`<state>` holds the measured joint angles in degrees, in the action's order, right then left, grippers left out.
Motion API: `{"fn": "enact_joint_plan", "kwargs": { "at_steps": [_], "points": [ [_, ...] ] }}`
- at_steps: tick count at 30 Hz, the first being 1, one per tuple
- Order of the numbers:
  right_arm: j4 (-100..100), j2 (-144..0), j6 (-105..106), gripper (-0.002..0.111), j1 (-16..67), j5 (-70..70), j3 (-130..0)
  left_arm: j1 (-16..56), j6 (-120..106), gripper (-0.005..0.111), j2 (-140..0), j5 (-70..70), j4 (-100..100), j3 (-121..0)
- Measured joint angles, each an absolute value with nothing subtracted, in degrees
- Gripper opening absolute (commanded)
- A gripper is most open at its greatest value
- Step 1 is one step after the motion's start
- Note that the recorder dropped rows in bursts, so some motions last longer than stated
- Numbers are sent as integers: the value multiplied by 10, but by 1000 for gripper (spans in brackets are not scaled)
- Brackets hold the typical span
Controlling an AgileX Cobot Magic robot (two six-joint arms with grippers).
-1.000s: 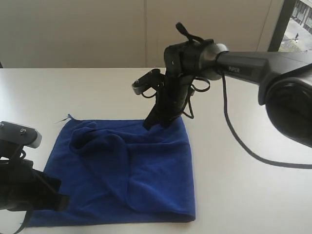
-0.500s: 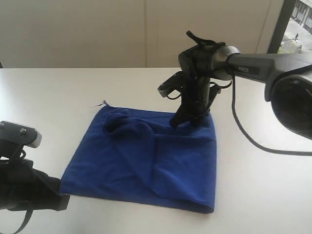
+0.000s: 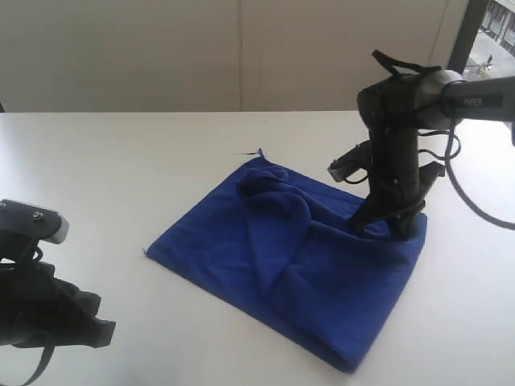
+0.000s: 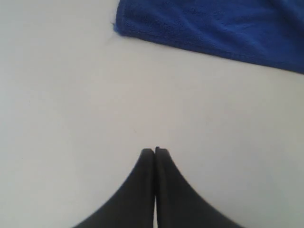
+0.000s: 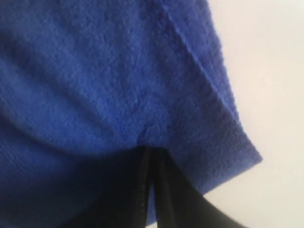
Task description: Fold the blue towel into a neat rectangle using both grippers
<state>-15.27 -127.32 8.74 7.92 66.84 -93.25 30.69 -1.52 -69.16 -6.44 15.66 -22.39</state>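
The blue towel lies folded and rumpled on the white table, turned at a slant, with a raised crease running down its middle. My right gripper points down onto the towel's far right corner and is shut on a pinch of cloth; in the right wrist view the towel puckers at the closed fingertips of the right gripper. My left gripper is at the front left, apart from the towel. In its wrist view the left gripper is shut and empty over bare table, the towel's hemmed edge beyond it.
The white table stretches to a pale wall at the back. A window shows at the top right. A black cable hangs from the right arm over the table's right side.
The right gripper has moved right and toward the front with the towel's corner, dragging the whole towel rightward and turning it. The towel's near left edge has pulled away from the still left gripper.
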Motion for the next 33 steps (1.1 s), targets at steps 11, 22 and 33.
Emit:
{"fn": "enact_joint_plan", "kwargs": {
  "at_steps": [11,22,33],
  "points": [
    [-167,-1184,42,6,79,634,-778,307,-15,0,-692,-64,157,-224],
    [-160,-1097,4,6,78,591,-638,307,-15,0,-692,-67,157,-224],
    [-64,-969,58,0,140,460,-608,307,-15,0,-692,-67,157,-224]
  ]
}}
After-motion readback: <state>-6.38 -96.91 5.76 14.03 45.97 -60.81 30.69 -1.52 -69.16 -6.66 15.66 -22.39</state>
